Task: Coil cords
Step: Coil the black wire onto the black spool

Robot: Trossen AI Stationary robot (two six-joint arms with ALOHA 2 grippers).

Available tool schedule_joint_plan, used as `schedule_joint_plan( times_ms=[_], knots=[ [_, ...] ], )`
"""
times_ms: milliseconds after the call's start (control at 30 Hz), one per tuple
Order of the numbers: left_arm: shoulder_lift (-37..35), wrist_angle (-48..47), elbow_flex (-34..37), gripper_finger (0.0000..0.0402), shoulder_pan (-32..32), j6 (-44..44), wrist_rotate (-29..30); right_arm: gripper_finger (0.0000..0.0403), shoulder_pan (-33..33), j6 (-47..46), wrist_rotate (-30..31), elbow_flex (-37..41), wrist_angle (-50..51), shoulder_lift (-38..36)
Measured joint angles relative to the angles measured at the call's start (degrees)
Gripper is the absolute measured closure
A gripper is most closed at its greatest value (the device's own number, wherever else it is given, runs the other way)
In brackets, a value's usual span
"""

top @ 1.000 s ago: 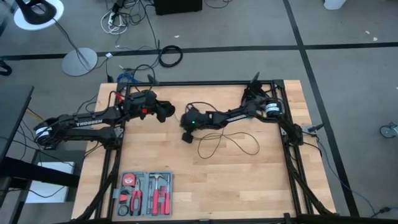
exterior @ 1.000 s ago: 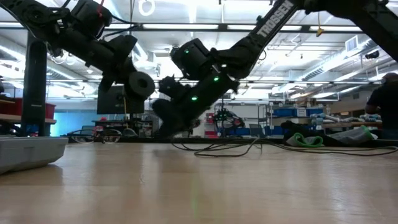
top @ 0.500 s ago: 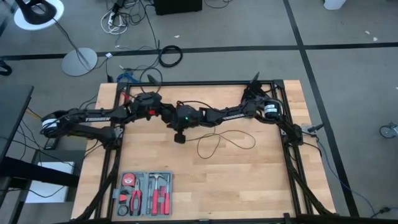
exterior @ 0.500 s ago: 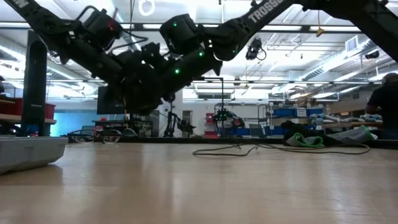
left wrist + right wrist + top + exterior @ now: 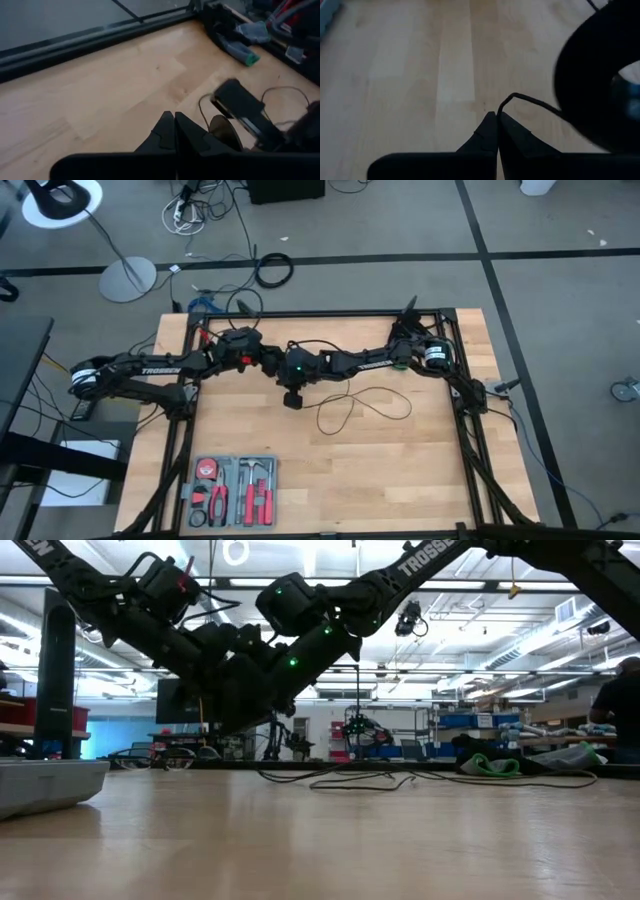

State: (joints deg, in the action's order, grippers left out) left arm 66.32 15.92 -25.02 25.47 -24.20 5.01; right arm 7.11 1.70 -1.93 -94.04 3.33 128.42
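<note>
The thin black cord (image 5: 362,406) lies in loose loops on the wooden table (image 5: 400,470), right of centre; it shows as a low tangle in the low view (image 5: 380,778). My right gripper (image 5: 290,397) hangs above the table's middle, shut on one strand (image 5: 516,96). My left gripper (image 5: 272,364) sits just beyond it toward the far edge, shut with nothing visible between its fingertips (image 5: 174,118). In the left wrist view a round dark disc (image 5: 223,131), possibly the cord's puck, shows by the right gripper's fingers (image 5: 239,105). My right gripper pinches a single strand of the cord at its fingertips (image 5: 500,109). The fingers slant down toward the table's left. The strand curls up out of the tips and runs off slack toward the far side; the loops rest on the table.
An open tool tray (image 5: 235,488) with red-handled tools sits at the near left. A black frame rail (image 5: 330,313) borders the far edge. Bare wood spreads across the near half of the table.
My right gripper has risen off the table and moved toward the left and far side, up beside my left gripper. My left gripper has reached toward the table's right and sunk a little. The cord's loops stayed on the table, and their left part was drawn leftward.
</note>
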Motion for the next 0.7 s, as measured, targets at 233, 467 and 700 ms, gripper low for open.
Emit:
schedule_joint_plan(
  times_ms=[233,467,700],
  knots=[
    [-0.02,2.91,-0.04,0.0402,-0.02,0.13,0.29,0.0403,-1.09,-5.05,2.68,5.44,-3.13,-0.02],
    [-0.02,-1.85,-0.03,0.0402,-0.02,0.3,3.67,0.0382,-2.66,-9.51,3.03,12.25,-9.47,-0.03],
    [-0.04,-9.49,-0.02,0.0402,-0.02,0.36,9.18,0.0358,-2.88,-11.09,3.04,13.22,-9.84,-0.2]
  ],
)
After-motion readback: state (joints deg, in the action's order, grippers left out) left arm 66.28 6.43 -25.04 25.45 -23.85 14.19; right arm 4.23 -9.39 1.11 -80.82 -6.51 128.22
